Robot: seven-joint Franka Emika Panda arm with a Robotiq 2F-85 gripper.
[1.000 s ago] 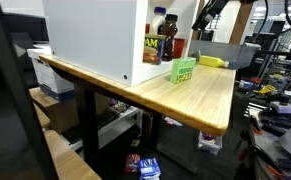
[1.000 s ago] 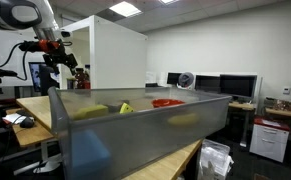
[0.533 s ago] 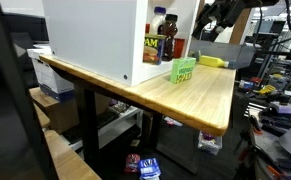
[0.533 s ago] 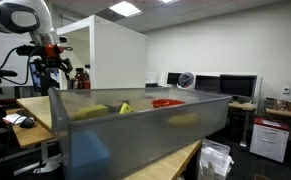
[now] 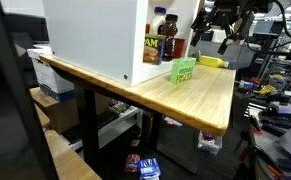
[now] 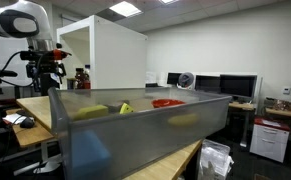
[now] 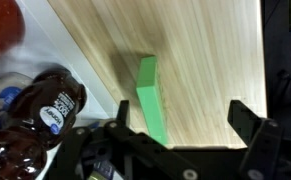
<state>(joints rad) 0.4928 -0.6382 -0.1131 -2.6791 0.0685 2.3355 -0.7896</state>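
Bench of light wood (image 5: 200, 95) carries a big white box-shaped cabinet (image 5: 95, 40) with an open side, where containers stand close together. The tool (image 5: 215, 28) hangs in the air above the bench, just outside this opening; its fingers are spread wide and pinch nothing. In the wrist view a dark brown plastic bottle (image 7: 45, 110) stands at the edge of the cabinet, close to one finger. The small green rectangular box (image 7: 150, 95) stands on the bench just beside the opening, apart from the bottle, and it is under the tool (image 7: 177, 112) but nearer to one finger than to the other. To do the approach well, I think the tool should first be centred over the green box, with the fingers facing its long flat sides, and then go straight down. The box looks light and may tip or slide, so the finger near the bottle needs room.
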